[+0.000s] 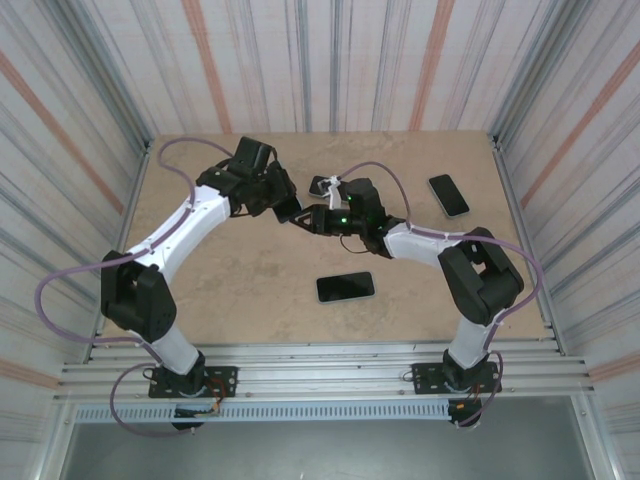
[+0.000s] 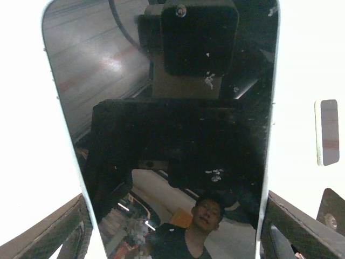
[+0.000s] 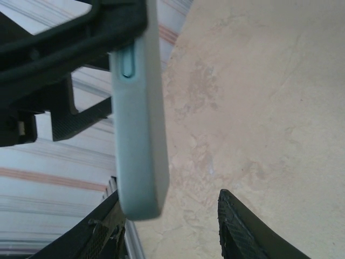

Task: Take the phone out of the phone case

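Note:
The phone [image 2: 161, 108] fills the left wrist view, its black screen facing the camera and reflecting it, with the pale case rim [image 2: 268, 162] along its sides. My left gripper [image 2: 175, 198] is shut on the cased phone, one finger [image 2: 64, 229] at each long edge. In the right wrist view the pale blue-grey case [image 3: 139, 124] hangs edge-on above the table, gripped from the top by the left gripper's black fingers [image 3: 64, 38]. My right gripper [image 3: 168, 197] is open, the case's lower end just inside its left finger [image 3: 102, 232]. Both grippers [image 1: 300, 215] meet mid-table in the top view.
A pale-rimmed black phone [image 1: 345, 287] lies on the tan table [image 1: 230, 290] in front of the arms. Another phone [image 1: 448, 195] lies at the back right, and a small white-edged item [image 1: 325, 185] sits behind the right wrist. Striped walls enclose the table.

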`<control>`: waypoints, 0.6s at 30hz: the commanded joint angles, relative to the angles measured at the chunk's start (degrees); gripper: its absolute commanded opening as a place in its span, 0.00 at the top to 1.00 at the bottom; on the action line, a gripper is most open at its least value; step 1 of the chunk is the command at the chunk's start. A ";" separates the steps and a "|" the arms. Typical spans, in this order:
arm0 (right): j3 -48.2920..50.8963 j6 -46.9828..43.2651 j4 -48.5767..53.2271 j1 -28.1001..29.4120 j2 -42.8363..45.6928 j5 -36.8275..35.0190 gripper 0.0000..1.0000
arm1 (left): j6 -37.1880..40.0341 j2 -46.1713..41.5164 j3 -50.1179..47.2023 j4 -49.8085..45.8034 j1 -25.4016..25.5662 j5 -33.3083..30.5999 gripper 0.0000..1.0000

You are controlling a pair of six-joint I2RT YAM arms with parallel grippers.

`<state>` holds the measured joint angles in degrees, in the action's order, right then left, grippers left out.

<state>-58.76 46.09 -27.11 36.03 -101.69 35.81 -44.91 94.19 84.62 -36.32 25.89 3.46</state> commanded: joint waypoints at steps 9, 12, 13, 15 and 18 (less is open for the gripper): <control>-1.10 2.22 -0.20 -0.11 1.88 -4.08 0.57 | -0.01 -0.92 1.11 1.84 0.43 3.02 0.38; -2.57 2.23 0.11 0.09 1.01 -3.60 0.60 | 0.07 -1.51 0.55 1.94 0.74 3.04 0.38; -2.91 2.15 0.29 0.09 0.92 -3.48 0.62 | 0.08 -1.62 0.47 1.94 0.74 3.03 0.38; -3.14 2.29 0.39 0.09 0.53 -3.46 0.66 | 0.34 -1.81 0.48 2.01 0.73 3.26 0.38; -3.19 2.65 -0.09 0.09 0.53 -3.10 0.73 | 0.82 -1.90 0.63 2.21 0.83 3.34 0.38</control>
<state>-60.55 47.79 -27.40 35.99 -100.82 32.82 -44.99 94.19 84.62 -36.12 26.44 6.04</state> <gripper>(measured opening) 0.285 0.774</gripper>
